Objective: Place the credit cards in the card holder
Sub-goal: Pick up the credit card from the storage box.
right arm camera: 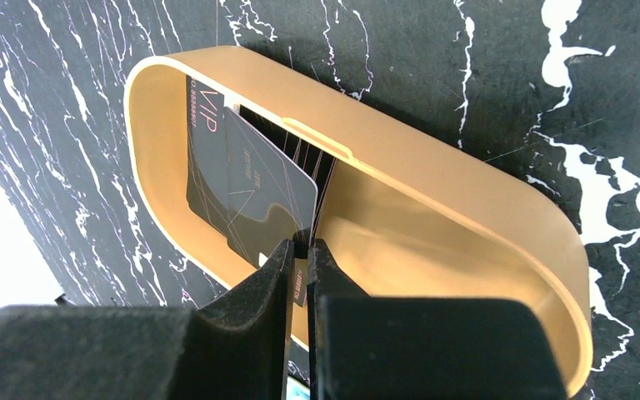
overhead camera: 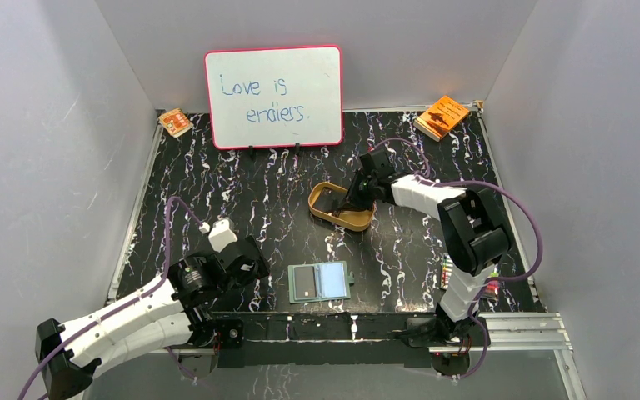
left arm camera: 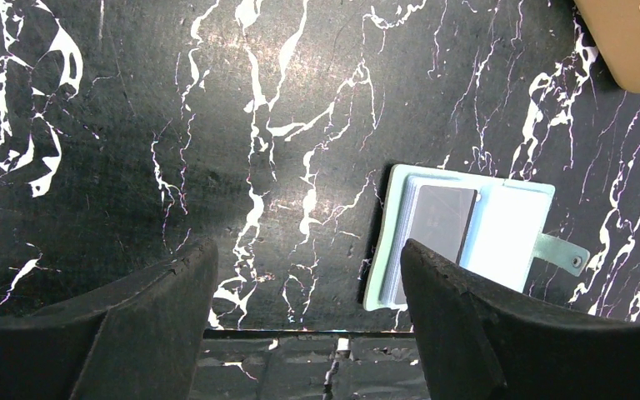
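The card holder (overhead camera: 319, 282) lies open on the black marble table near the front edge, pale blue-green inside, with one dark credit card (left arm camera: 442, 221) on its left half. My left gripper (left arm camera: 308, 275) hovers open just left of the card holder (left arm camera: 508, 242), holding nothing. My right gripper (right arm camera: 300, 250) reaches into the tan-gold oval tray (right arm camera: 467, 175) and is shut on the edge of a dark credit card (right arm camera: 267, 187) that stands tilted up. Another dark card marked VIP (right arm camera: 204, 158) lies behind it in the tray.
A whiteboard (overhead camera: 273, 96) stands at the back centre. Orange booklets lie at the back right (overhead camera: 442, 117) and back left (overhead camera: 175, 122). A small colourful object (overhead camera: 447, 272) sits by the right arm's base. The tray (overhead camera: 312, 200) is mid-table.
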